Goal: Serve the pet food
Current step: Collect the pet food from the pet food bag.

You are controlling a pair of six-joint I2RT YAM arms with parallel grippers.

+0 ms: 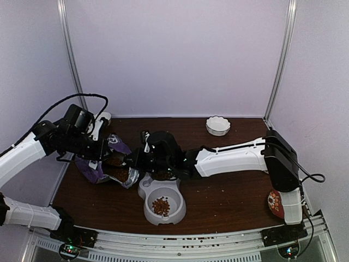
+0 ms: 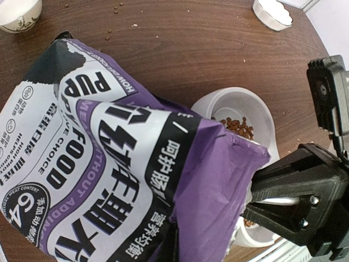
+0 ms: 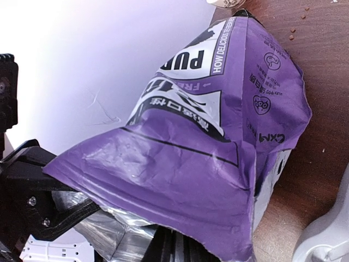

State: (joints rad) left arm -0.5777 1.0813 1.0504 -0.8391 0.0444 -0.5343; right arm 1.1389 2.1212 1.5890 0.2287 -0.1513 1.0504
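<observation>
Reddish-brown pet food [image 1: 161, 206] lies in a small heap in the near compartment of a grey double bowl [image 1: 179, 207] at the front middle of a dark wooden bench [image 1: 229, 185]. More of it shows in the open mouth of a purple bag [image 1: 97, 170] just left of the bowl. The bowl's far compartment sits mostly under the right arm. The bag, printed in white with "PUPPY FOOD", leans with its mouth turned toward the bowl, its silver lining on show in the right wrist view. The left gripper [image 1: 101, 154] meets the bag from the left at its upper edge. The right gripper [image 1: 135, 159], at the end of an arm stretched across the bench, is at the bag's mouth. Both pairs of jaws are pinching the bag. Loose pellets dot the bench behind the bag. A white bowl [image 1: 218, 125] stands at the far right, well apart, and a patterned bowl [image 2: 19, 13] at the far left.
</observation>
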